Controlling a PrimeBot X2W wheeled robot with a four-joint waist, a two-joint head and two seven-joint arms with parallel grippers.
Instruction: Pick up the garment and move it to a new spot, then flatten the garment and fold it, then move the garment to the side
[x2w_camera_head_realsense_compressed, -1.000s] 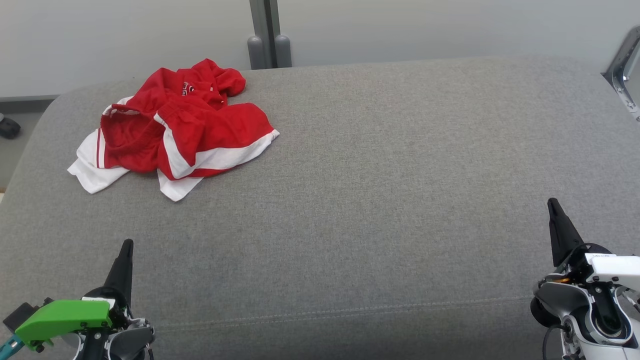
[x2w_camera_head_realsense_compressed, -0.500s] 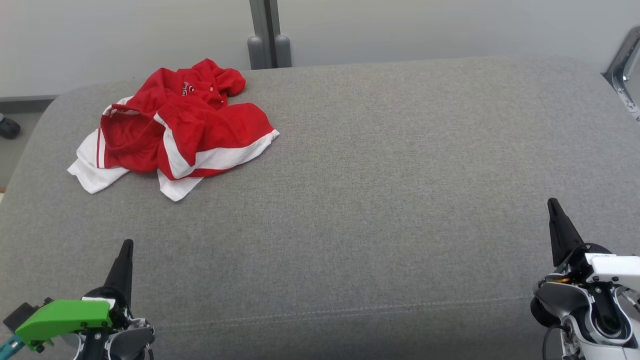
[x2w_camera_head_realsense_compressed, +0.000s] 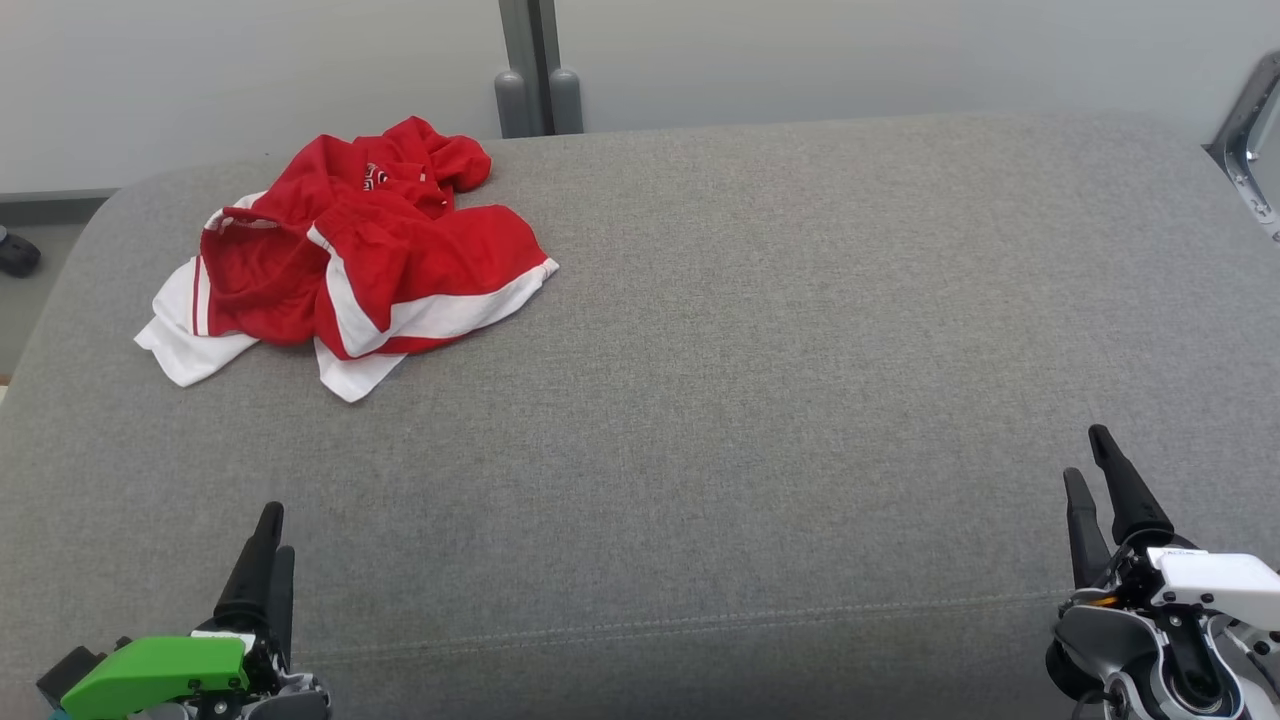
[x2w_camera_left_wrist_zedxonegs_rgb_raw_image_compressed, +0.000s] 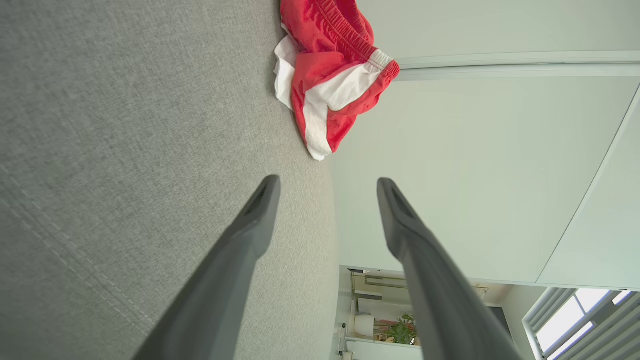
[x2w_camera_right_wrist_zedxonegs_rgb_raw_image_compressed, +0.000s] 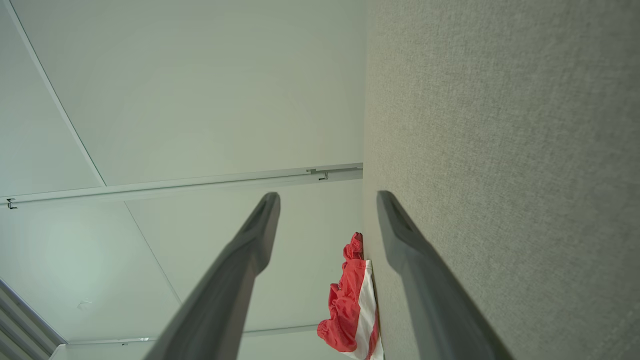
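Garment: red and white shorts (x2w_camera_head_realsense_compressed: 350, 260), crumpled in a heap, waistband bunched, white hems spread on the near side.
Location: far left part of the grey upholstered cushion (x2w_camera_head_realsense_compressed: 800, 350), close to its back edge; lying on the fabric, touched by neither gripper.
Left gripper (x2w_camera_head_realsense_compressed: 276, 532): near left corner of the head view, well apart from the shorts; released, with a clear gap in the left wrist view and nothing in it.
Right gripper (x2w_camera_head_realsense_compressed: 1085, 455): near right corner, far across the cushion from the shorts; parted, nothing held.
Seam (x2w_camera_head_realsense_compressed: 700, 625): stitched line along the cushion's near edge.
Background: pale wall (x2w_camera_head_realsense_compressed: 900, 50); grey post (x2w_camera_head_realsense_compressed: 530, 70) behind the cushion's back edge.
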